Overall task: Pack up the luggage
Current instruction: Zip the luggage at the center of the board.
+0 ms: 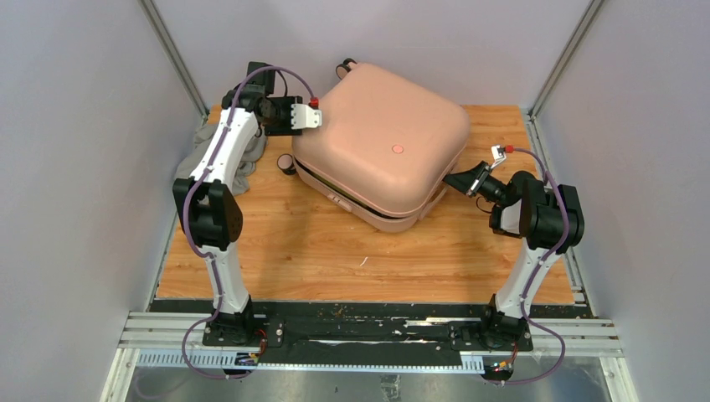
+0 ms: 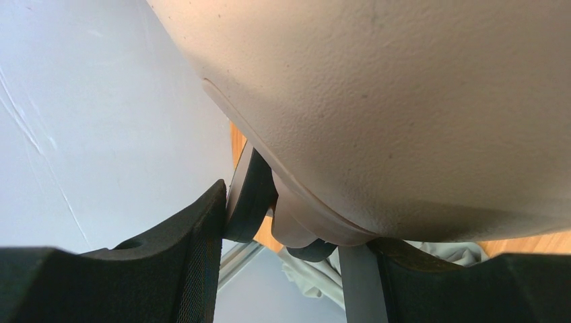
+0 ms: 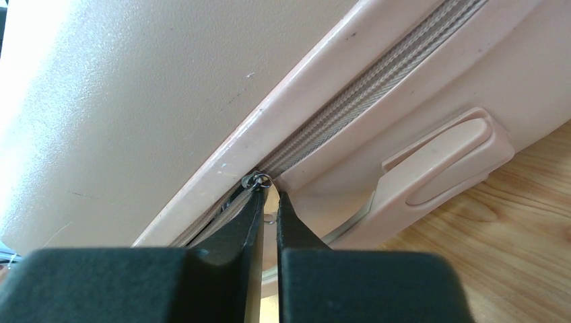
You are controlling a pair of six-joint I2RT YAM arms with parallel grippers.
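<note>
At the ten o'clock corner of the luggage (image 1: 381,146) we see the left gripper (image 1: 310,117) spread astride the shell; whether it clamps, we cannot tell. The luggage lies lid down but partly unzipped toward twelve o'clock on the table (image 1: 335,260). At its four o'clock edge the right gripper (image 3: 269,202), nearly pressed together, appears to pinch the zipper pull (image 3: 257,180). We judge that this thin hold could slip, or a tug could slide the luggage.

We see a wooden tabletop (image 1: 335,251), a crumpled grey cloth (image 1: 249,163) lying at its ten o'clock, a tiny white scrap (image 1: 364,261) toward six o'clock, a black strip (image 1: 368,314) and metal rails (image 1: 368,343) beyond that edge, our pale walls (image 1: 75,167) at nine, twelve and three.
</note>
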